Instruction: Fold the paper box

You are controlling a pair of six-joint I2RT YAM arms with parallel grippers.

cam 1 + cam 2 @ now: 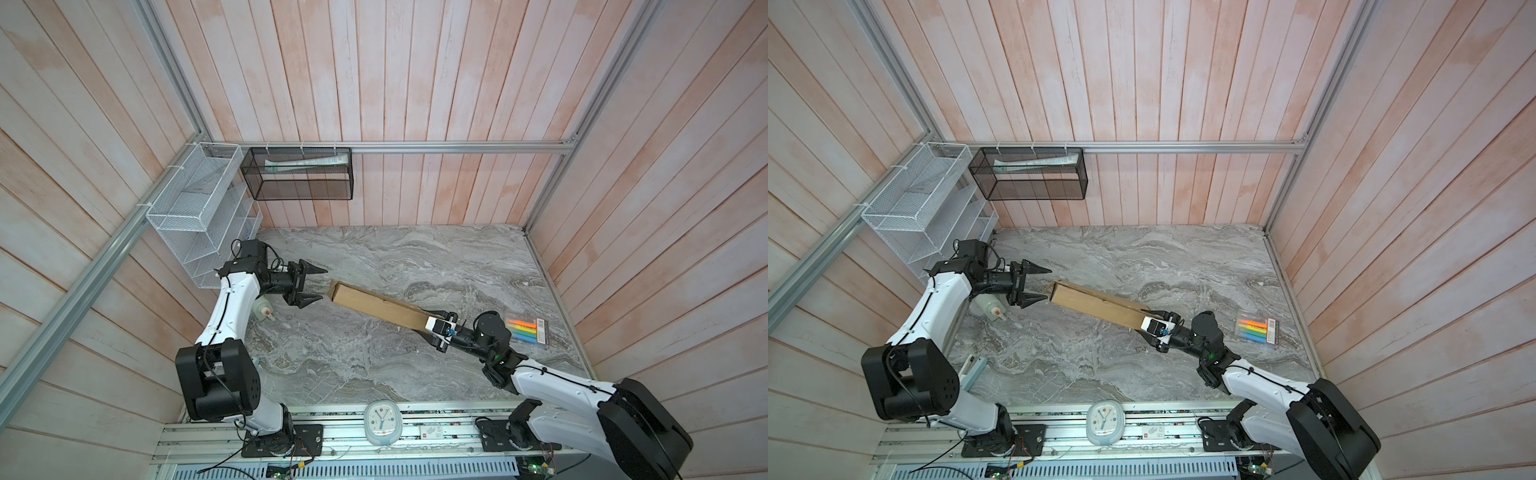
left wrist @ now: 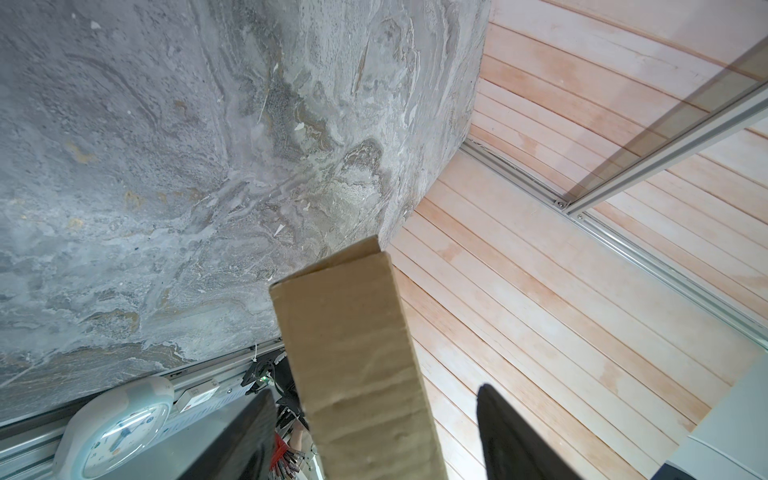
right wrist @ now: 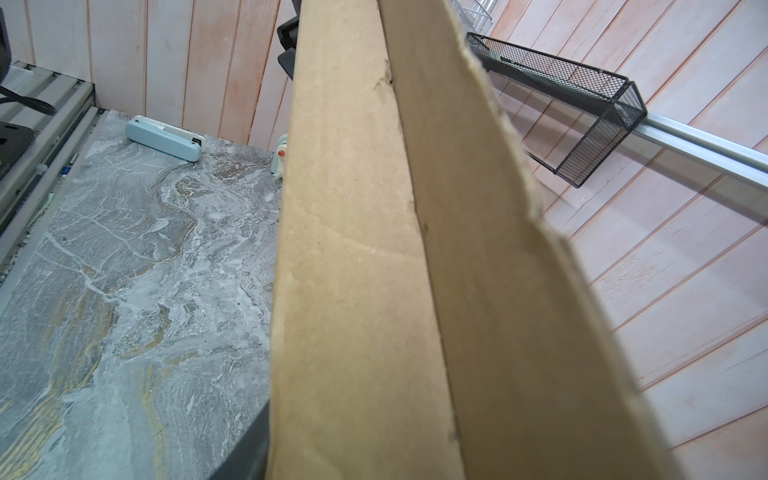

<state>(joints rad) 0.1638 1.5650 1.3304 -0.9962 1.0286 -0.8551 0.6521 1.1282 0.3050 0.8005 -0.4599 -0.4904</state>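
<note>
the paper box [image 1: 376,305] [image 1: 1100,305] is folded into a long, narrow brown shape over the middle of the marble surface [image 1: 374,365], slanting from a spot nearer the left edge down toward the right front. the right gripper [image 1: 429,320] [image 1: 1148,320] is clamped on the box's right end, with one black finger showing over the top face. in the right wrist view the cardboard [image 3: 353,249] runs straight out from the camera, with a loose flap standing along one side. i cannot tell whether any part of the box touches the surface. the left gripper [image 1: 322,284] [image 1: 1047,284] sits level at the box's left end with its jaws spread wide, holding nothing. in the left wrist view the box end [image 2: 353,353] lies between the two dark fingers [image 2: 511,436], with a gap on each side. a small bottle [image 1: 264,311] lies by the left edge under the left arm, and a pack of coloured markers [image 1: 528,331] lies by the right edge. a pale clock [image 1: 381,422] sits on the rail at the front edge. a white wire rack [image 1: 195,208] and a black mesh basket [image 1: 299,174] hang at the back left corner.
</note>
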